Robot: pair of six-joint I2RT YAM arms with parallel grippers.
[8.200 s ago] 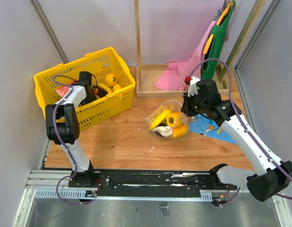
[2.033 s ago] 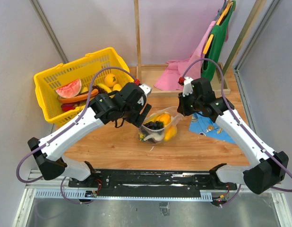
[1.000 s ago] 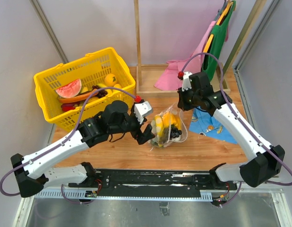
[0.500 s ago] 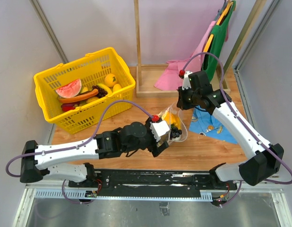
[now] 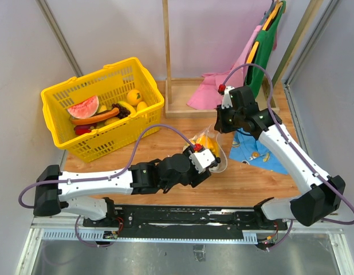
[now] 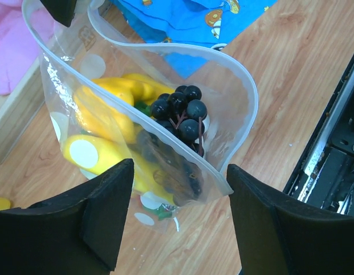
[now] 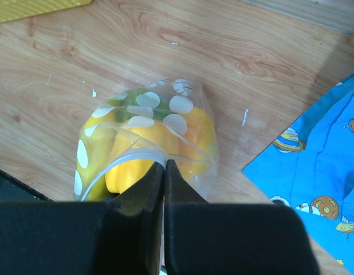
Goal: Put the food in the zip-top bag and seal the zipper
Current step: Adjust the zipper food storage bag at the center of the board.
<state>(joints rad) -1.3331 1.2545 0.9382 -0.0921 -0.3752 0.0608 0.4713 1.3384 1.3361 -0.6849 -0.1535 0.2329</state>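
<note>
Item: zip-top bag [image 6: 231, 120], clear with white dots, standing on the wooden table [image 6: 303, 57] between the two arms, mouth gaping upward in a wide loop. Contents: yellow-orange pepper [image 7: 191, 134], further yellow pieces, and a dark grape cluster [image 6: 180, 109] lying high, just under the rim. Zipper [image 6: 252, 94]: white strip round the mouth, unjoined along all the length that shows. Right gripper [image 7: 164, 169]: jaws fully closed, pinching the far end of the rim and holding it up. Left gripper [image 6: 180, 189]: jaws wide apart, holding nothing, hovering over the near end of the mouth with the rim's near bend between the fingers. Blue patterned cloth [image 6: 188, 23]: flat on the table just beyond the bag. Handling note, offered as judgement: the step appears to be taking the near end of the zipper so both sides can be pressed together. Best done by lowering onto the strip alone, clear of the grapes, which sit near enough to be caught. Both rim layers should enter the jaws together. The right hold should be taut so the strip lies straight. The soft film is likely to buckle if pushed downward.
</note>
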